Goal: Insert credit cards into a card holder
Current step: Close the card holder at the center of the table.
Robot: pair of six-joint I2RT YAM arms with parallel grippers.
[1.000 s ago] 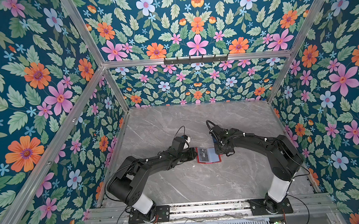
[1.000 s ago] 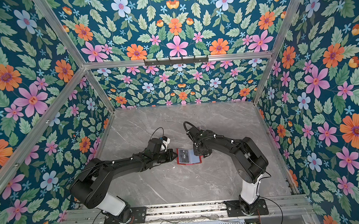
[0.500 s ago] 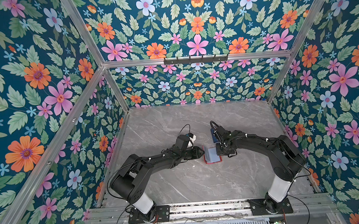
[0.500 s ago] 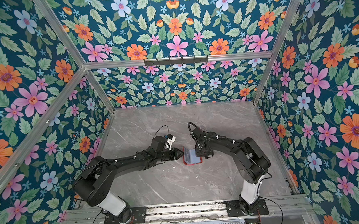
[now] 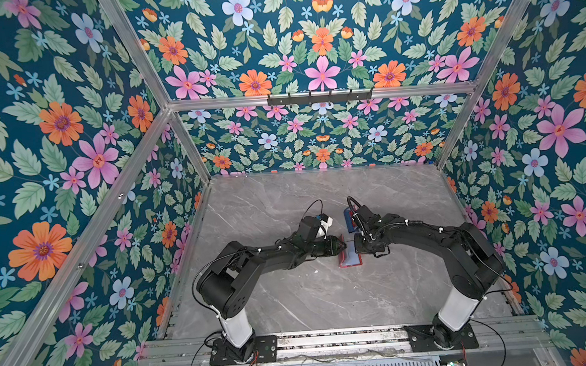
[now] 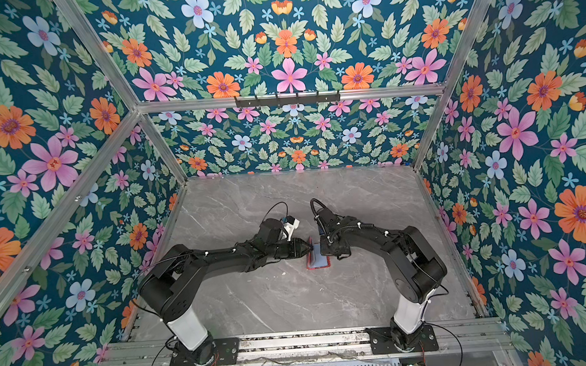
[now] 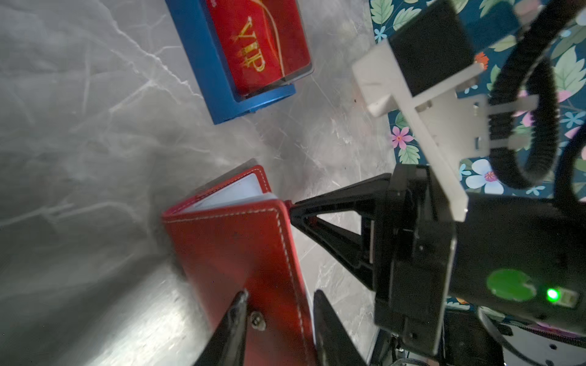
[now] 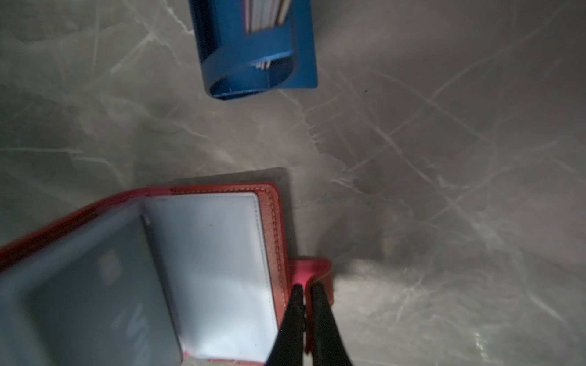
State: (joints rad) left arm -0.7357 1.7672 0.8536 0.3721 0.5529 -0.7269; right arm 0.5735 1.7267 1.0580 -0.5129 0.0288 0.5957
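Your right gripper [image 8: 305,286] is pressed together on the snap tab [image 8: 314,269] of the card holder [image 8: 272,221], pinching it. Your left gripper [image 7: 280,293] stands spread, with the edge of the raised red cover between its fingers; you cannot tell from here whether they touch it. In both top views the card holder lies half open on the table [image 5: 291,295], just below mid-frame and right between the two gripper tips. In a top view the blue card rack [image 5: 349,220] stands just above it in the frame, holding a red card [image 7: 260,41] and other credit cards [image 8: 263,12].
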